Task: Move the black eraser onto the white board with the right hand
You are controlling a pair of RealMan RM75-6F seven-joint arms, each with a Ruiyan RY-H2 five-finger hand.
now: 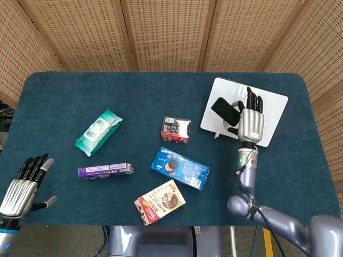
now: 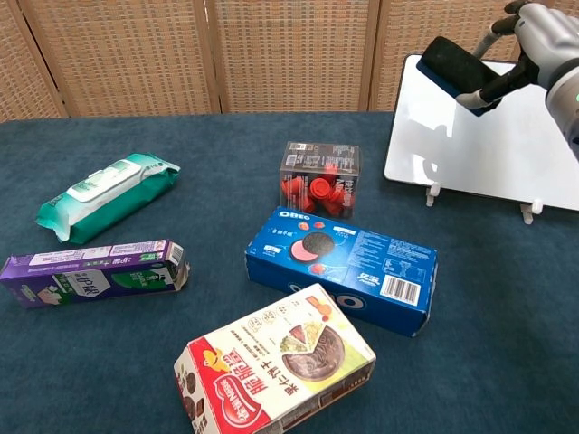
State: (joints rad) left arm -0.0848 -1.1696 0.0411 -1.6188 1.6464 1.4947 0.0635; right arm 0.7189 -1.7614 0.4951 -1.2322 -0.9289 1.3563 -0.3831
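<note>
Carry step: black eraser held above the white board, not yet set down.

My right hand [image 1: 251,122] grips the black eraser [image 1: 225,110], which juts out past my thumb side and hangs over the white board [image 1: 273,120] directly beneath my palm, apparently clear of its surface. My judgement: next I lower until the eraser rests flat on the board, then spread my fingers and lift away. My left hand [image 1: 24,184] rests apart, holding nothing.
</note>
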